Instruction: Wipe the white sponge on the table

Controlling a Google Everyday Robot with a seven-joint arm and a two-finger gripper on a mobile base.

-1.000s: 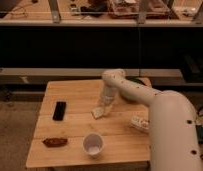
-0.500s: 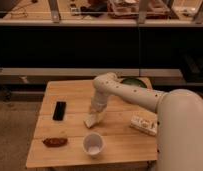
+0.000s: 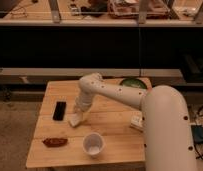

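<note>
The white sponge [image 3: 75, 120] is a small off-white block lying on the light wooden table [image 3: 110, 144], just right of the black phone [image 3: 59, 110]. My gripper [image 3: 79, 111] is at the end of the white arm that reaches in from the right, and it holds the sponge's upper end between its fingers. The sponge's top part is hidden under the gripper.
A round white cup [image 3: 93, 145] stands near the front of the table. A brown snack bar [image 3: 55, 142] lies at the front left. A white patterned packet [image 3: 138, 121] sits at the right beside the arm. A green bowl [image 3: 133, 83] is at the back right. A dark bench runs behind.
The gripper and the sponge have moved leftward and toward the front across the table, from the middle to beside the black phone.
</note>
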